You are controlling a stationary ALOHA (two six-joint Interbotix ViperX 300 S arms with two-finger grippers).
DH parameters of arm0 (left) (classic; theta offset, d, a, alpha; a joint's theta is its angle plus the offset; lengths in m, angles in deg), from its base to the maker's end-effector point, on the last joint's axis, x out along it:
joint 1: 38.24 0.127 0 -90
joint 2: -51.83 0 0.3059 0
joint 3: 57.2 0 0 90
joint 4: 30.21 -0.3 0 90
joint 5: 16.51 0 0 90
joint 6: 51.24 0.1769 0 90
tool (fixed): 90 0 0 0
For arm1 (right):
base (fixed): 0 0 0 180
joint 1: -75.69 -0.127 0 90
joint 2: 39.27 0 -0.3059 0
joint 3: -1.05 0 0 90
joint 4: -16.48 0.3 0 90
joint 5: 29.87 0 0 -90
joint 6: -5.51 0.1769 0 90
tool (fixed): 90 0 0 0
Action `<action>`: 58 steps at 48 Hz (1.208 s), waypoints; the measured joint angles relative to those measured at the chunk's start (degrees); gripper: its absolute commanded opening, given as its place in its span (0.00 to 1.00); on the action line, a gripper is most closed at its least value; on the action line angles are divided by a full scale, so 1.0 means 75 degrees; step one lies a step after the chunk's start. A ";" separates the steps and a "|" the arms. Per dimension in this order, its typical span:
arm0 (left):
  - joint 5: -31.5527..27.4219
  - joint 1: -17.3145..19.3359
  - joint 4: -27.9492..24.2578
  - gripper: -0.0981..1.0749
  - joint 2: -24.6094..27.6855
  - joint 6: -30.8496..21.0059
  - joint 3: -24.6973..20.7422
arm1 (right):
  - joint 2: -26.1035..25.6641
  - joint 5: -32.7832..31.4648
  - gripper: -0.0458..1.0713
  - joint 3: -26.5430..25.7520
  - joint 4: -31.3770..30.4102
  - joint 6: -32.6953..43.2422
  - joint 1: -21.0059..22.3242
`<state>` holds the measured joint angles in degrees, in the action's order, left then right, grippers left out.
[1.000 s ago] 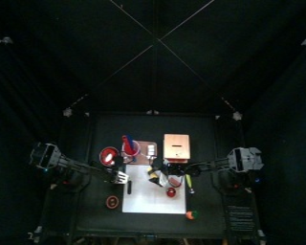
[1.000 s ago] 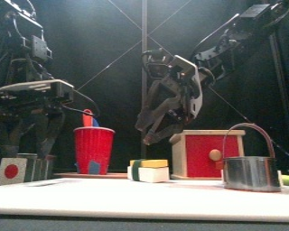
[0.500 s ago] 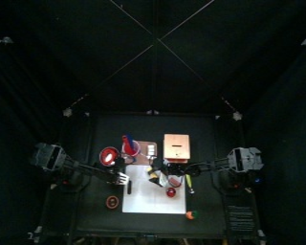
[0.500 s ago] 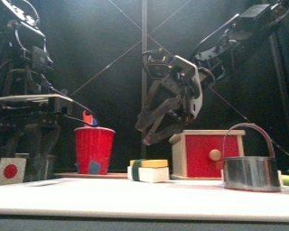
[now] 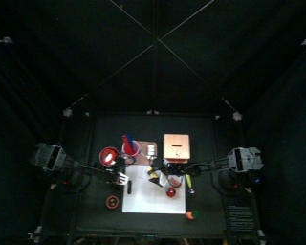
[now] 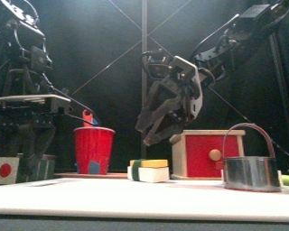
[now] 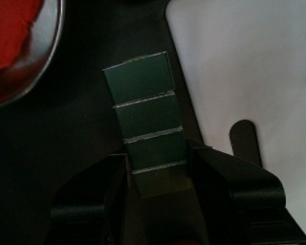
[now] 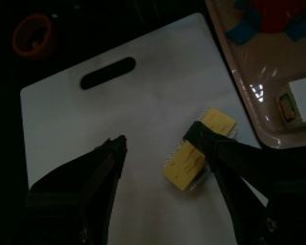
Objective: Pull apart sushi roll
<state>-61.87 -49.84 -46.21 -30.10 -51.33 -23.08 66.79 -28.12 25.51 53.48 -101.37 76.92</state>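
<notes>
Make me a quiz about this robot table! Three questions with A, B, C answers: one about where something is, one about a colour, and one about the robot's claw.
1. Where does the sushi roll lie?
A. on the white cutting board
B. on the floor
C. up in the air

2. What colour is the cup?
A. blue
B. red
C. green

3. How do the right gripper's jaws stand?
A. shut tight
B. clamped on the roll
C. open, above the roll

Answers:
1 A: the right wrist view shows the roll resting on the board.
2 B: the front view shows it is red.
3 C: the jaws stand wide apart above the roll.
</notes>
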 measured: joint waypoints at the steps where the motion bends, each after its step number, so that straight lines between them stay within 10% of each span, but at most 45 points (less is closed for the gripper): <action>1: -0.0012 -0.0012 -0.0070 0.62 -0.0070 0.0117 0.0023 | 0.0000 0.0000 0.89 0.0000 0.0000 0.0000 -0.0012; 23: 0.0480 -0.0070 -0.0516 0.61 -0.1957 0.2953 0.0539 | -0.0176 0.0117 0.89 0.0000 -0.1453 -0.0023 -0.0387; 41: 0.4277 -0.0082 -0.0574 0.61 -0.2473 0.5789 0.1359 | -0.0164 0.1055 0.90 0.0012 -0.2695 -0.0035 -0.0762; 58: 0.6000 -0.0082 -0.0504 0.61 -0.1711 0.6234 0.1430 | -0.0410 0.2320 0.90 0.0258 -0.2660 0.0105 -0.0773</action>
<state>-16.87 -50.45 -49.99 -42.94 -4.57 -12.35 63.72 -10.71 27.44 33.53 -100.58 71.12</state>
